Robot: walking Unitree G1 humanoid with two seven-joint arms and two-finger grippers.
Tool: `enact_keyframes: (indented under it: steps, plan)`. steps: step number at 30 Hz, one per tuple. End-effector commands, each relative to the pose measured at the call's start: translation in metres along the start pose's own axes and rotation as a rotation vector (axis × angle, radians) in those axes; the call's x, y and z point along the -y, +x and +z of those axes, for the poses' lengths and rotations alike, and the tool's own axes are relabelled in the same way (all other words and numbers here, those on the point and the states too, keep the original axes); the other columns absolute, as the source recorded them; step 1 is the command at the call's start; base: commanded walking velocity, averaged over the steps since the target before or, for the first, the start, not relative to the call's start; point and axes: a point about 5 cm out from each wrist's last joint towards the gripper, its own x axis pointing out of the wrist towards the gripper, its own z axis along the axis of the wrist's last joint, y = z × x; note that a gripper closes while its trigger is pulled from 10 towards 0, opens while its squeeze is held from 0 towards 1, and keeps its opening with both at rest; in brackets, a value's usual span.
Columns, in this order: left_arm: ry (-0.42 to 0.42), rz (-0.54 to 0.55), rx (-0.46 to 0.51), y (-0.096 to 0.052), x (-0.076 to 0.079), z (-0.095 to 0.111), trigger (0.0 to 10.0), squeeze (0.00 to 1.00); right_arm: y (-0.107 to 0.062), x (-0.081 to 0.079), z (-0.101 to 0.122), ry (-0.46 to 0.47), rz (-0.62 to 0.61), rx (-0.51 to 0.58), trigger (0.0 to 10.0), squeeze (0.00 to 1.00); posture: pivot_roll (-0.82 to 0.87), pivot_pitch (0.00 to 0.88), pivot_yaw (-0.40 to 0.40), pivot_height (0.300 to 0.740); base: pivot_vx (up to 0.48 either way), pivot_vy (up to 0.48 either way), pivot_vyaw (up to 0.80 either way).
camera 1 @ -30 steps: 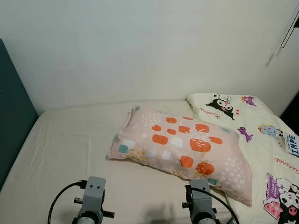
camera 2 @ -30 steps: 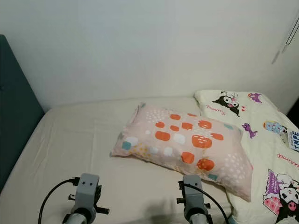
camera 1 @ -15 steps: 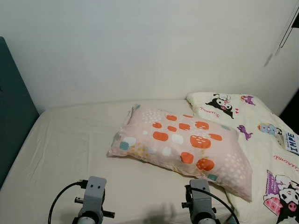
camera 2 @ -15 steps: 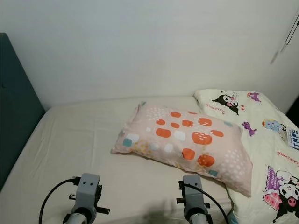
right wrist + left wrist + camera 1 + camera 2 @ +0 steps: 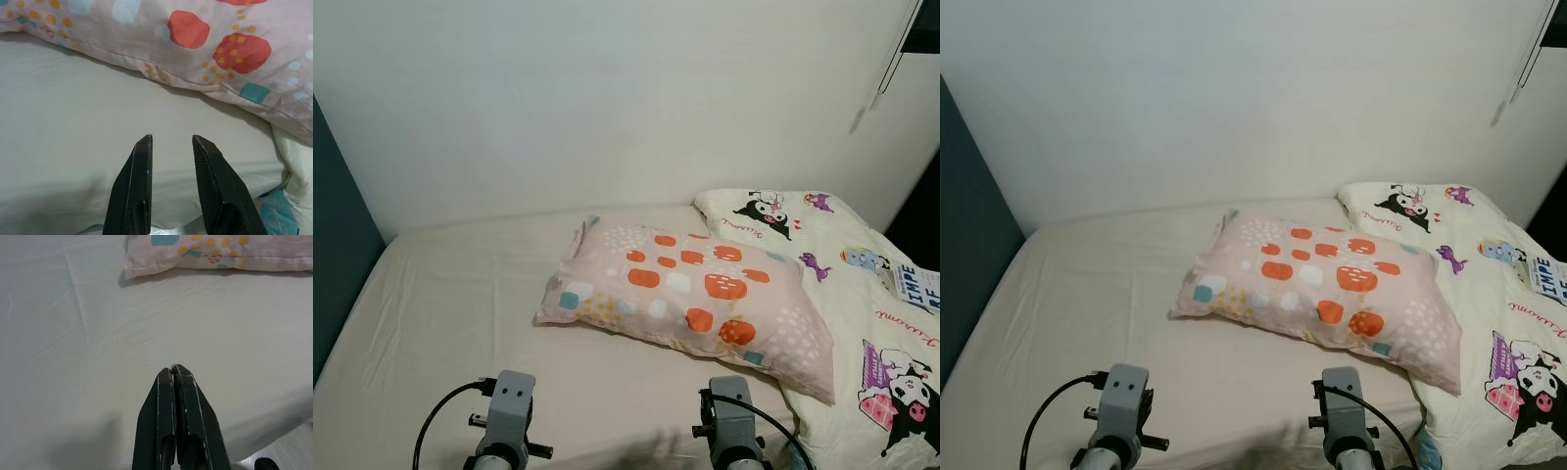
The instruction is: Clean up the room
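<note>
A pink pillow (image 5: pixel 680 292) with orange, white and teal patches lies slantwise on the cream bed sheet (image 5: pixel 450 304). Beside it on the right spreads a cream cartoon-print blanket (image 5: pixel 862 294). Both my arms are held low over the bed's near edge. My left gripper (image 5: pixel 172 371) is shut with nothing in it, over bare sheet short of the pillow's corner (image 5: pixel 146 264). My right gripper (image 5: pixel 171 142) is open and empty, hovering over the sheet just short of the pillow's near edge (image 5: pixel 195 63).
A dark teal headboard (image 5: pixel 335 235) bounds the bed on the left, a plain white wall (image 5: pixel 607 98) behind. A white label with blue letters (image 5: pixel 918 286) lies on the blanket at far right. A teal item (image 5: pixel 276 218) shows at the bed's near edge.
The whole picture except my arms has shifted a little left and up, so my whole body turned slightly right. Pillow and blanket keep their places.
</note>
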Motion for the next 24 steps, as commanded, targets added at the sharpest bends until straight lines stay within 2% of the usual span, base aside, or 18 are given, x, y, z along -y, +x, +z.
enact_keyframes:
  steps: [1, 8, 24]
  plan:
    - [0.017, -0.005, -0.018, -0.0026, -0.0031, -0.0035, 10.0, 0.0, -0.0022, -0.0003, -0.0016, 0.019, -0.011, 0.003, 10.0, 0.0, 0.03, 0.098, -0.021, 0.667, 0.0, 0.0, 0.0]
    - [0.019, -0.004, -0.017, -0.0026, -0.0042, -0.003, 10.0, 0.0, -0.0022, -0.0023, -0.0008, 0.055, 0.01, 0.007, 10.0, 0.0, 0.03, 0.097, -0.02, 0.667, 0.0, 0.0, 0.0]
    - [0.023, 0.001, -0.018, -0.0022, -0.0059, -0.0024, 10.0, 0.0, -0.002, -0.0061, 0.0007, 0.053, 0.036, 0.014, 10.0, 0.0, 0.03, 0.096, -0.017, 0.732, 0.0, 0.0, 0.0]
